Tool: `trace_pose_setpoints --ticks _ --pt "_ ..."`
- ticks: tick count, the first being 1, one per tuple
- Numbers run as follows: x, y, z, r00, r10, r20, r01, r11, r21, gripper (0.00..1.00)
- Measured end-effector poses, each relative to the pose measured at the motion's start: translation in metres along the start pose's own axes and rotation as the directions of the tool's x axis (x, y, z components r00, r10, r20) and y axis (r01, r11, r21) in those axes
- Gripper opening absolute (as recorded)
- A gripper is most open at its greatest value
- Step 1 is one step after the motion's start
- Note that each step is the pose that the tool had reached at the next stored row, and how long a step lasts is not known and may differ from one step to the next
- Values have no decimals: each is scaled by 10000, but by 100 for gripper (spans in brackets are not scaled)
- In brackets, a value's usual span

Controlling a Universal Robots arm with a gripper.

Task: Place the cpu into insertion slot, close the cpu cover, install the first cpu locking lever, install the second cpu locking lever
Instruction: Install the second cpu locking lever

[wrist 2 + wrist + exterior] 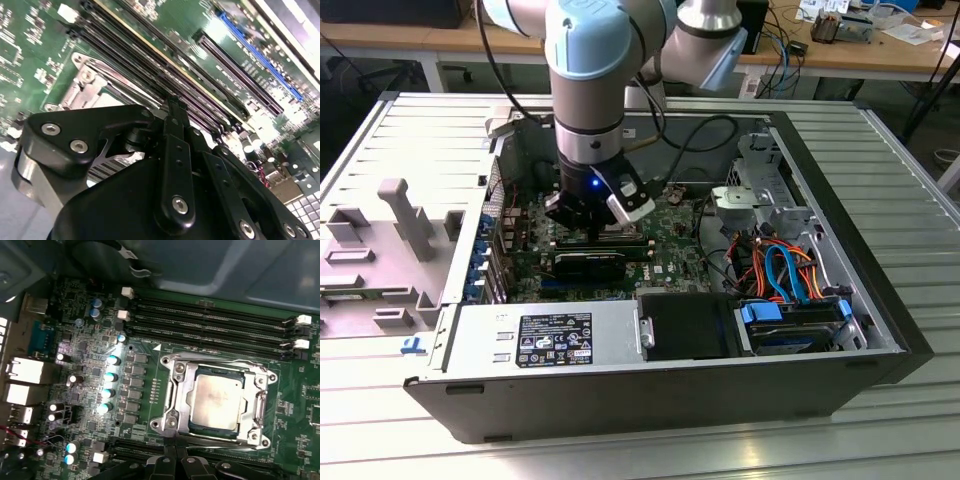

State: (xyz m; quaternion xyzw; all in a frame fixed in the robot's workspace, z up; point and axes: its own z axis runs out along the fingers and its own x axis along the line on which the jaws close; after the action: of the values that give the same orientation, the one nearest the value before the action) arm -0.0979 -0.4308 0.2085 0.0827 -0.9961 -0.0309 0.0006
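Silver-topped, the cpu (216,401) is seen seated in the slot (183,390) on the green board (90,370), framed by the cover (260,407) lying flat around it. The gripper (592,208) is lowered inside the open computer case (840,230), just beside the socket. The jaws are pressed together.

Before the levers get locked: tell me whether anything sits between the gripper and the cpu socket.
Nothing visible does. In the first wrist view the gripper sits just beside the cpu cover, which lies closed around the cpu.
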Motion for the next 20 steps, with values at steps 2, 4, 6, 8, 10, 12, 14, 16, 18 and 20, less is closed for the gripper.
trace_pose_setpoints --ticks 2,4,6,8,10,12,14,16,18,20 --pt "65 10 10 10000 -22 2 22 10000 -20 11" --pt "108 17 15 10000 -35 3 35 10000 -33 11" --pt "141 23 20 10000 -65 4 65 10000 -43 11" --pt "161 26 27 9999 -149 -1 149 9999 -49 11" --pt "169 27 32 9996 -285 -9 285 9996 -54 11" --pt "170 34 37 9979 -649 -30 649 9979 -63 11" --pt "173 35 36 9973 -732 -31 731 9973 -72 11" --pt "175 36 23 9972 -746 -28 745 9972 -81 11" --pt "176 37 15 9972 -744 -18 744 9972 -120 11" --pt "176 37 16 9972 -747 16 747 9969 -264 11"
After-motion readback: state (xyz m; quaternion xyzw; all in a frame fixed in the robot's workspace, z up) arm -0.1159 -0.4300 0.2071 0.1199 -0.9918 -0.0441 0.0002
